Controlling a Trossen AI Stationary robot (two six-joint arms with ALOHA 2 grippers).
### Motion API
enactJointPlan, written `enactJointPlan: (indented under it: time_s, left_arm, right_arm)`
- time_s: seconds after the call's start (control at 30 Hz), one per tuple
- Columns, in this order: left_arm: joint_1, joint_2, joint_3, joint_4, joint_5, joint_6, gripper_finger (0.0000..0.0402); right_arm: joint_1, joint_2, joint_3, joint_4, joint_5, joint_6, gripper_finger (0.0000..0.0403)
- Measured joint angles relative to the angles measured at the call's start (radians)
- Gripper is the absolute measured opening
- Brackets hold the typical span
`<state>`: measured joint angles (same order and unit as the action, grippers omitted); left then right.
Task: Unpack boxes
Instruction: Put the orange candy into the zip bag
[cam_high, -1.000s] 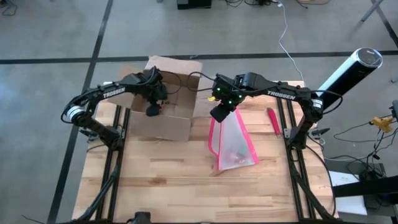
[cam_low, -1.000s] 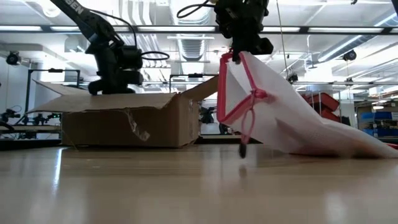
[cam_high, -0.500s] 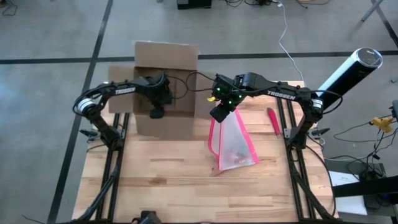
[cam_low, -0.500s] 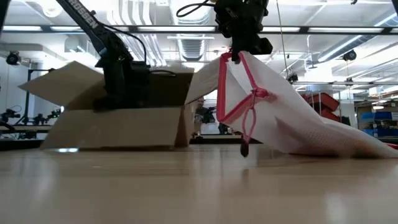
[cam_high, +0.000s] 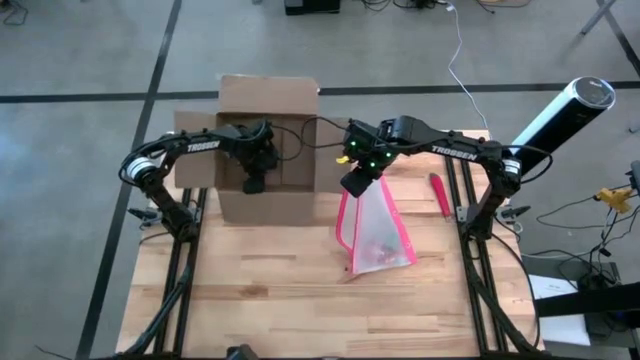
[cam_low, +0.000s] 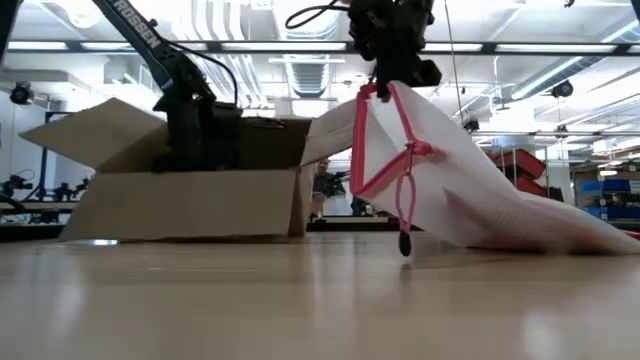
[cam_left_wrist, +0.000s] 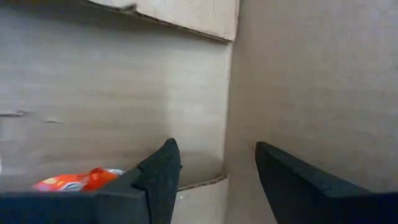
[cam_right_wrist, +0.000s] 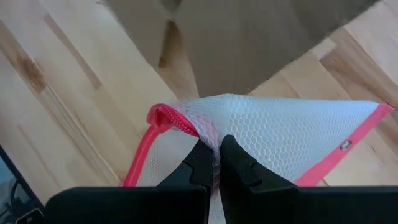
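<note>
- Nearest us on the pale wooden slatted table (cam_high: 300, 300), we find a translucent white mesh pouch with pink edging (cam_high: 378, 232), its lower end resting on the boards and its upper corner raised.
- In the low view the same pouch (cam_low: 450, 190) slopes from the table up to its raised corner, with a pink zip pull dangling just above the surface.
- We record the right gripper (cam_high: 356, 182) above the middle of the table, its fingers pressed together on the pink-edged corner of the pouch; the right wrist view confirms the mesh pinched between the two dark fingers (cam_right_wrist: 202, 165).
- A slim pink stick-like object (cam_high: 438, 194) lies on the table beside the right arm, apart from the pouch.
- Farther back, at the left rear of the table, stands the brown corrugated cardboard box (cam_high: 262, 150), flaps spread outward and its far part overhanging the table's rear edge.
- We find the left gripper (cam_high: 254, 180) lowered inside the box; the left wrist view shows its fingers (cam_left_wrist: 163, 174) spread, with bare cardboard wall between them.
- An orange-and-white packet (cam_left_wrist: 78, 180) lies at the bottom of the box, just beside one finger, not gripped.
</note>
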<state>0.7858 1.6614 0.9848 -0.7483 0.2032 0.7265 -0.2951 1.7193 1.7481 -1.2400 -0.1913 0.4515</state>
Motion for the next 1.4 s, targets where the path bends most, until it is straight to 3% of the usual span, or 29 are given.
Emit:
enactJointPlan:
  time_s: [0.23,0.43,0.67,0.87,0.97,1.27,1.4]
  left_arm:
    - [-0.007,-0.098,0.027,-0.109,0.148,-0.103,0.0188]
    - [-0.023,-0.268,0.077,-0.112,0.146,-0.19,0.0198]
    - [-0.014,-0.429,0.138,-0.115,-0.244,-0.372,0.0186]
    - [0.017,-0.425,0.151,-0.258,-0.285,-0.509,0.0179]
    - [0.021,-0.396,0.14,-0.317,-0.373,-0.553,0.0182]
    - [0.029,-0.375,0.138,-0.351,-0.505,-0.679,0.0215]
    - [0.039,-0.372,0.139,-0.432,-0.512,-0.737,0.0236]
  right_arm:
    - [-0.004,-0.026,-0.001,-0.075,0.014,-0.008,0.0]
    - [-0.006,-0.031,-0.002,-0.071,0.019,-0.032,0.0]
    - [-0.006,-0.031,-0.002,-0.063,0.019,-0.06,0.0]
    - [-0.006,-0.03,-0.002,-0.06,0.019,-0.072,0.0]
    - [-0.006,-0.03,-0.002,-0.06,0.019,-0.072,0.0]
    - [-0.006,-0.03,-0.002,-0.064,0.019,-0.105,0.0]
    - [-0.006,-0.03,-0.002,-0.064,0.018,-0.131,0.0]
